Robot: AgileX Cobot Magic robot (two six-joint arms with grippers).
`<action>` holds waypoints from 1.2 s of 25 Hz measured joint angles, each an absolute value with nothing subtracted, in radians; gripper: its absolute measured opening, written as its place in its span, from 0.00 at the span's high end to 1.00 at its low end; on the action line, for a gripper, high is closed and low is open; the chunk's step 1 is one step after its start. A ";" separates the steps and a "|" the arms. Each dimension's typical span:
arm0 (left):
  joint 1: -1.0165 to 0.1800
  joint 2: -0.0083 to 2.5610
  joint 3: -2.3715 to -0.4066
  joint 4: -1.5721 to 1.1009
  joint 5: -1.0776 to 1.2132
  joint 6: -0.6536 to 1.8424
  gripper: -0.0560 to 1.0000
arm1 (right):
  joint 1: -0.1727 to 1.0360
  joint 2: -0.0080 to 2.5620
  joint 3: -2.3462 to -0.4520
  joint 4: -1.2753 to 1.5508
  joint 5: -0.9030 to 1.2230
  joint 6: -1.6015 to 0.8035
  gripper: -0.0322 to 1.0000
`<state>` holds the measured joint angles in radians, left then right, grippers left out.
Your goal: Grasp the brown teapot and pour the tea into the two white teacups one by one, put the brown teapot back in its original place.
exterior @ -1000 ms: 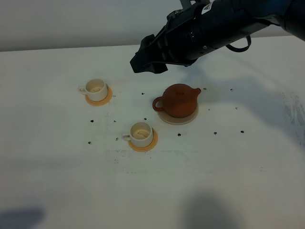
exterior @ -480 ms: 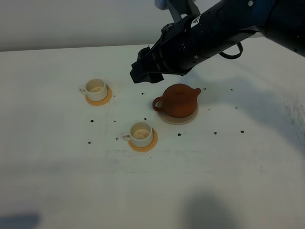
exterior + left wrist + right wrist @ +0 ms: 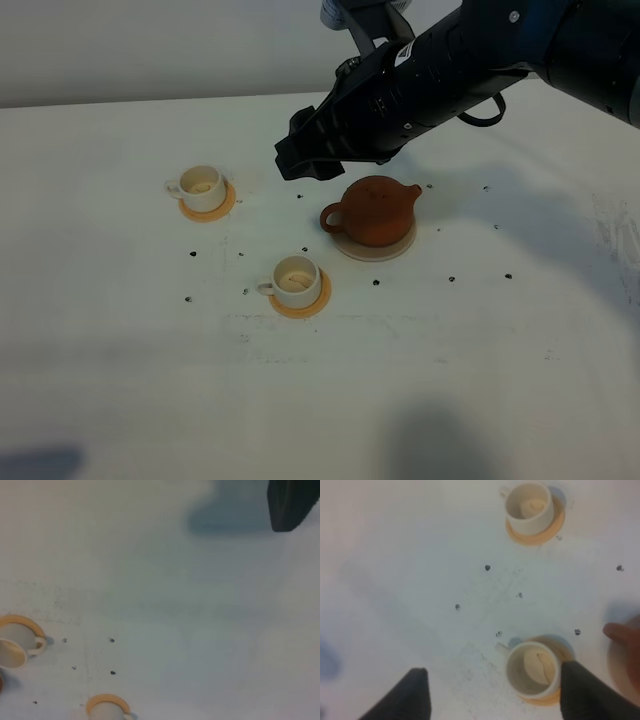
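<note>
The right gripper (image 3: 497,696) has its two dark fingers (image 3: 414,696) spread wide, holding nothing, with a teacup on the table (image 3: 120,350) below showing between them. Its wrist view shows this gap, while the high view shows only the gripper's closed-looking dark snout (image 3: 300,160) hovering clear of the brown teapot (image 3: 372,212), on its handle side. The left gripper's jaws show in no view, so their state cannot be told. The teapot sits upright on the cream disc (image 3: 372,254), squat and reddish-brown, lid on, loop handle toward the cups; the right wrist view catches only that handle (image 3: 620,632). The two white teacups (image 3: 203,187) (image 3: 297,280) stand on orange coasters (image 3: 227,205), handles pointing away from the teapot. Since a second ago the gripper has dropped lower, toward the teapot; the teapot and cups have not moved.
</note>
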<state>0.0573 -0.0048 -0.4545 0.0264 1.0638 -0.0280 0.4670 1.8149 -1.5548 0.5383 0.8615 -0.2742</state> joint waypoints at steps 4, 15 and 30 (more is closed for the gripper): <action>0.057 -0.005 -0.455 0.026 1.064 -0.028 0.61 | 0.467 1.817 -1.561 0.478 0.850 -0.255 0.45; 0.057 -0.005 -0.455 0.027 1.064 -0.028 0.61 | 0.517 1.923 -1.630 0.327 0.691 -0.110 0.45; 0.057 -0.005 -0.455 0.027 1.064 -0.029 0.61 | 0.595 2.149 -1.879 0.214 0.783 -0.024 0.46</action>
